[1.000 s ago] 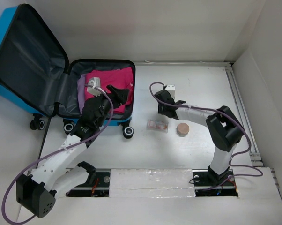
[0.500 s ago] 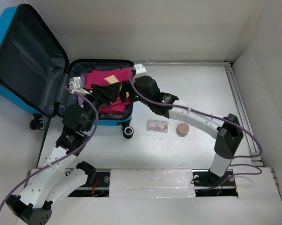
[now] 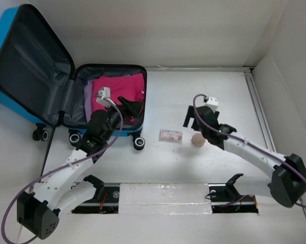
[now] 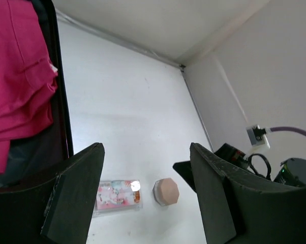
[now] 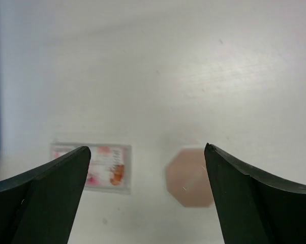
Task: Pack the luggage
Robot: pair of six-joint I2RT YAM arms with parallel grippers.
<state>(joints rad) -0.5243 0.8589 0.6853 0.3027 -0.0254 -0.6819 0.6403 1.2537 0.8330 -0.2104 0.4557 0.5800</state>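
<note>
White table point(image 3: 204, 86) — luggage point(image 3: 33, 63) lies open beneath left end effector point(image 3: 134, 105).

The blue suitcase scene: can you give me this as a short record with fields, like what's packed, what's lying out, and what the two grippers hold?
Luggage: open, lid raised at left
Packed: pink clothing in the base half
Loose on table: small printed packet; tan octagonal piece beside it
Left gripper: open, empty, near the luggage's right rim
Right gripper: open, empty, over the table near packet and octagonal piece
</note>
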